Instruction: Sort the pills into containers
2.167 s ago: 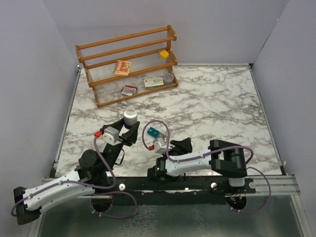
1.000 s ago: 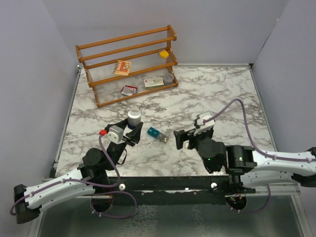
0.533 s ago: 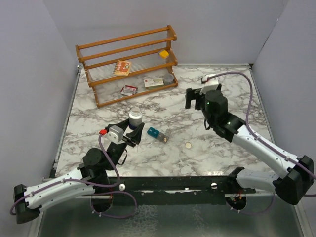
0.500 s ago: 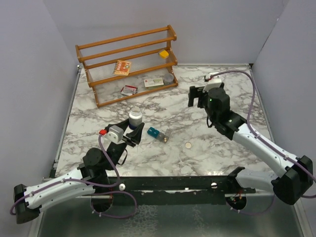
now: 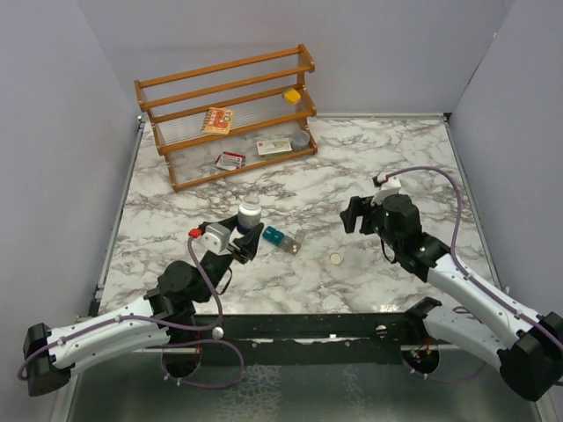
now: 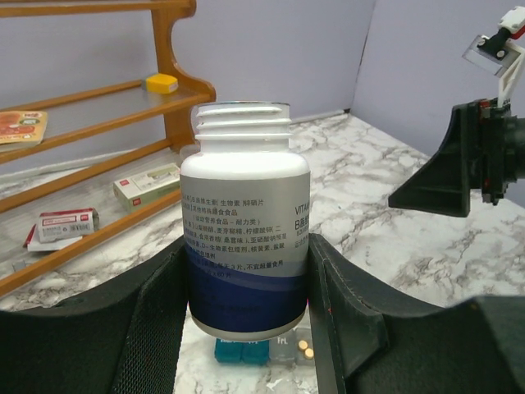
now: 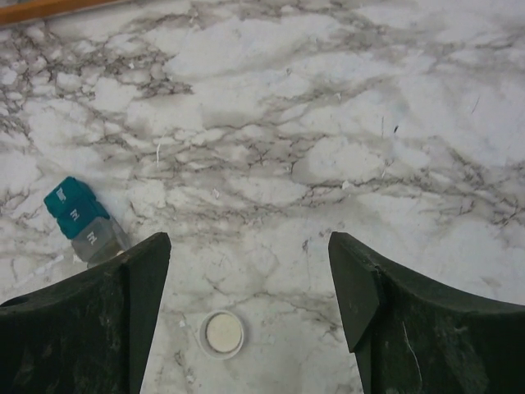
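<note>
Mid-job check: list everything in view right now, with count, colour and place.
containers: one strip, teal and clear grey, on the table's middle
pills: two visible, orange, in a clear compartment
bottle: one, white and blue, uncapped, in the left pincer
cap: one, white, flat on the table right of the strip
rack: one, brown wood, far left
boxes: two, red-white and white-green, lowest shelf
packet: one, orange, middle shelf
block: one, yellow, the same shelf
table: one, white-grey marble
left pincer: black, shut on the bottle
right pincer: black, open, above the cap
</note>
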